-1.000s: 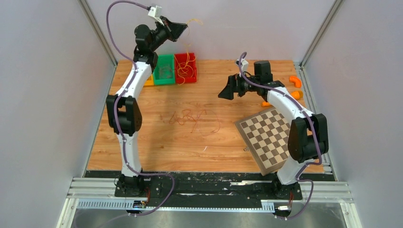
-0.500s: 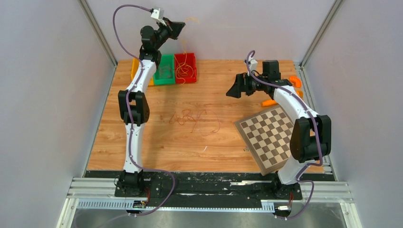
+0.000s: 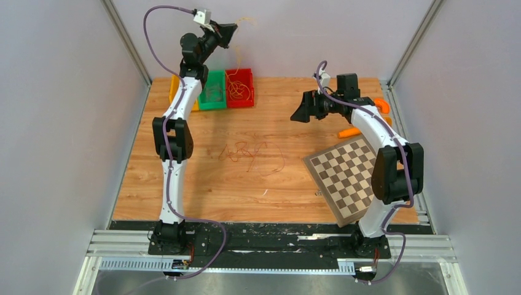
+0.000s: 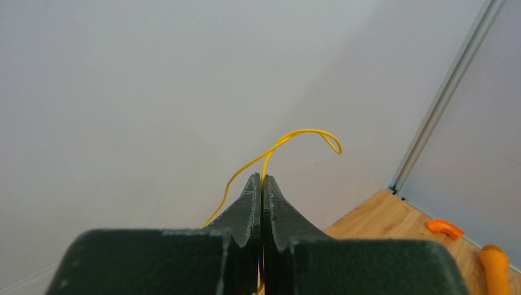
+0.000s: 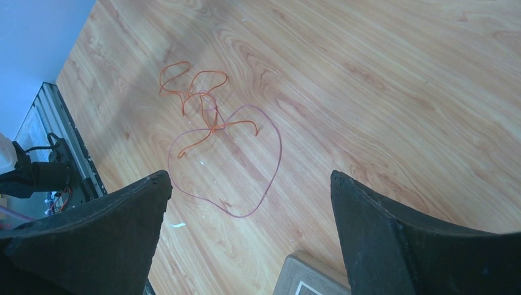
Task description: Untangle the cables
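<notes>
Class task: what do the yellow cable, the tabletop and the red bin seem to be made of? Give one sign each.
The yellow cable: likely plastic-coated wire, thin, smooth, holding its curl. The tabletop: wood or wood-look laminate, matte, with grain lines. The red bin: probably plastic, uniformly bright.

Left arm (image 3: 175, 117): stretched almost fully from its base, rising forward with only a slight bend at the elbow, wrist raised high at the back. Left gripper (image 3: 231, 31): aimed up and to the right, fingers (image 4: 246, 206) pressed flat against each other, pinching a yellow cable (image 4: 295, 132) at their tips. Right arm (image 3: 375, 132): folded at the elbow, forearm reaching back and inward. Right gripper (image 3: 301, 114): held in the air, facing left and downward, jaws spread wide and empty.
</notes>
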